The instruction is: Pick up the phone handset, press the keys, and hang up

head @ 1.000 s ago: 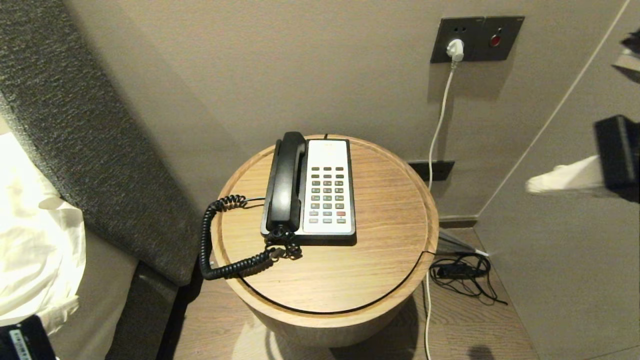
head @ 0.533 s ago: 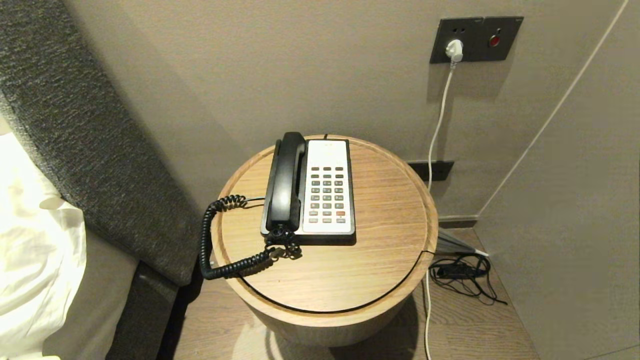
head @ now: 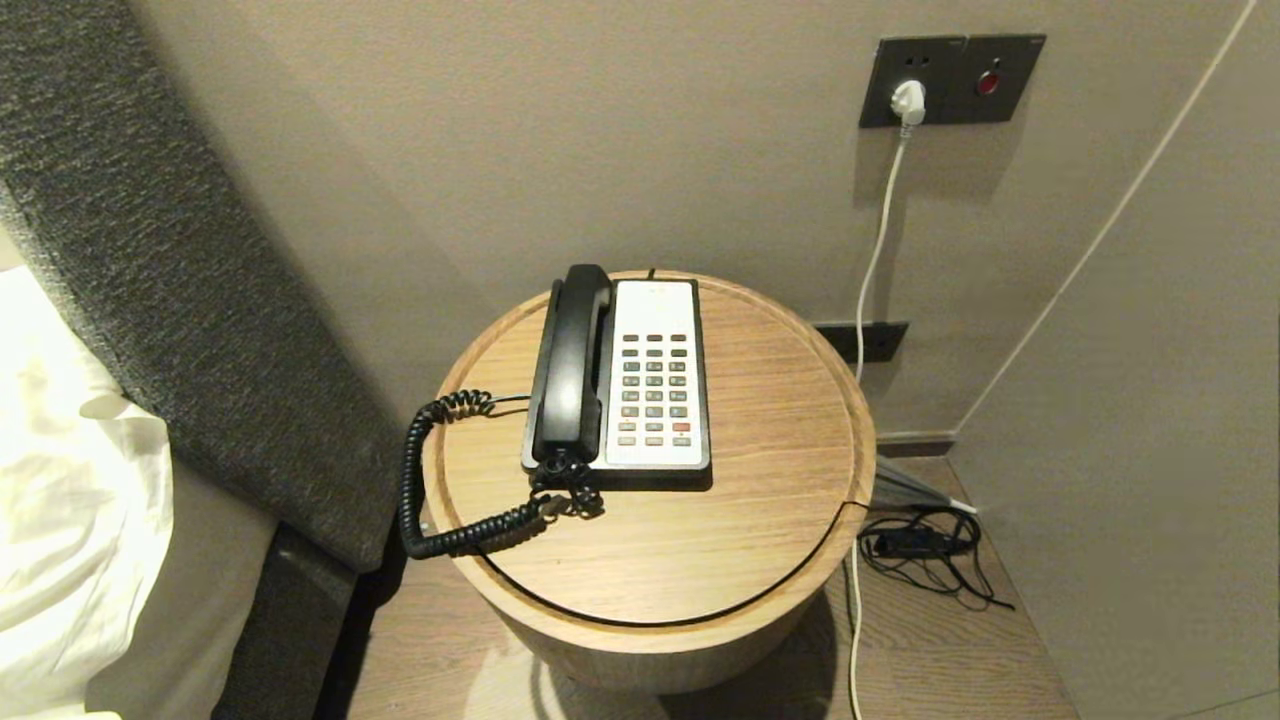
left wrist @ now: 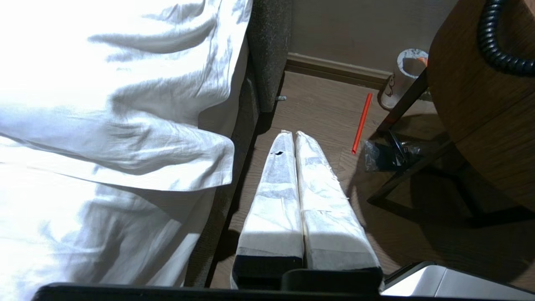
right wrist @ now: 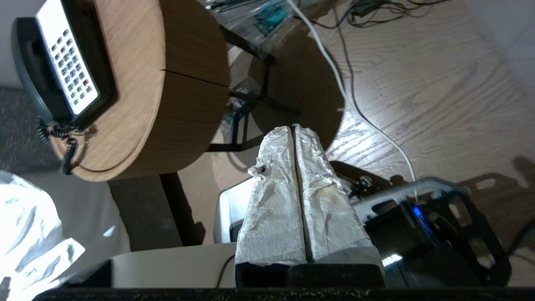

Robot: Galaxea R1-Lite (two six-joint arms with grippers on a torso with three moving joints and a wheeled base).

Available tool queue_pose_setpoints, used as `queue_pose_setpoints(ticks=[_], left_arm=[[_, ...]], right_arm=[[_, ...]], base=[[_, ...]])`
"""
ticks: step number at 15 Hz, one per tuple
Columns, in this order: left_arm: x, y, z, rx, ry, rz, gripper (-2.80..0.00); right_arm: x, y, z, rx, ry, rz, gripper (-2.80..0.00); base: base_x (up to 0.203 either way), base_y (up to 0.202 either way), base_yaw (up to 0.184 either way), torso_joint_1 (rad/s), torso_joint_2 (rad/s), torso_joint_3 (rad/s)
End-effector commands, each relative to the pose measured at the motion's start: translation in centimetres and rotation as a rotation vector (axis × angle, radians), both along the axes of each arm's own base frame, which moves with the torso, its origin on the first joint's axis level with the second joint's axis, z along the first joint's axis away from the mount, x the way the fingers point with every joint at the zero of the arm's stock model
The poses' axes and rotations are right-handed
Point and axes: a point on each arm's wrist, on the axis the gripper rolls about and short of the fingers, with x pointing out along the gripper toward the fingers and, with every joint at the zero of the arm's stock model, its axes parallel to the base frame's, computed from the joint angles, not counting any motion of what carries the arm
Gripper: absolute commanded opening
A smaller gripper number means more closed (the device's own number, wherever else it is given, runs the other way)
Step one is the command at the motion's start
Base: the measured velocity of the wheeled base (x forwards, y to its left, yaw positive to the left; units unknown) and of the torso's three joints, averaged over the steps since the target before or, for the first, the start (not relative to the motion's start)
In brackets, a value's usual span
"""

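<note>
Resting in its cradle, the black handset (head: 572,362) is seen on the left side of the phone base (head: 655,375), which stands near the middle of the round wooden table (head: 760,480). The keys (head: 655,388) are beside the handset, on the white panel. The coiled cord (head: 430,500) hangs over the table edge on the robot's left.

No arm is shown in the head view. The left gripper (left wrist: 291,134) is held low over the floor, between the bed sheet (left wrist: 104,104) and the table, with its two wrapped fingers pressed together and nothing between them. The right gripper (right wrist: 290,127) is also clenched on nothing, beside the table and well apart from the phone.

It is judged that the pick-up is not yet begun. If the handset is lifted too far or too quickly, the cord could be stretched and the light base could be dragged across the smooth wood. The wrapping on the fingers may slip on the glossy plastic. More than one small key could be pressed at once by a wide fingertip.

No brand or readable writing can be made out on the phone.
</note>
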Motion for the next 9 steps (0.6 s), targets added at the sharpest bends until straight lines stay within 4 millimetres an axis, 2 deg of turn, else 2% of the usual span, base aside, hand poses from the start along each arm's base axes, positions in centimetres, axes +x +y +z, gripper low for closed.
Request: queue_pose_setpoints(ticks=[1,5,7,9], left_arm=[[-0.1,0.0,-0.5,-0.001,0.0,0.004,-2.8],[0.0,0.0,-2.6,0.014,0.043,-0.025,-2.8],[-0.8,-0.2,-3.4,0.055,-0.027,-0.107,-2.8],[-1.1,-0.4,-4.8,0.079,-0.06,-0.221,-2.8]], right_arm=[[-1.5,0.1,-1.6,0.005,-0.016,-0.043,-2.8],[-4.0,1.2,-5.3,-0.059,-0.086,-0.115,-2.8],[-4.1,1.4,-8.2,-0.16,-0.071,-0.084,-2.8],[-3.2,1.5,-9.3,-0.199,-0.035,-0.058,-2.8]], base=[[0.0,0.0,0.0,0.0,0.0,0.0],[0.0,0.0,0.0,0.0,0.0,0.0],[0.0,0.0,0.0,0.0,0.0,0.0],[0.0,0.0,0.0,0.0,0.0,0.0]])
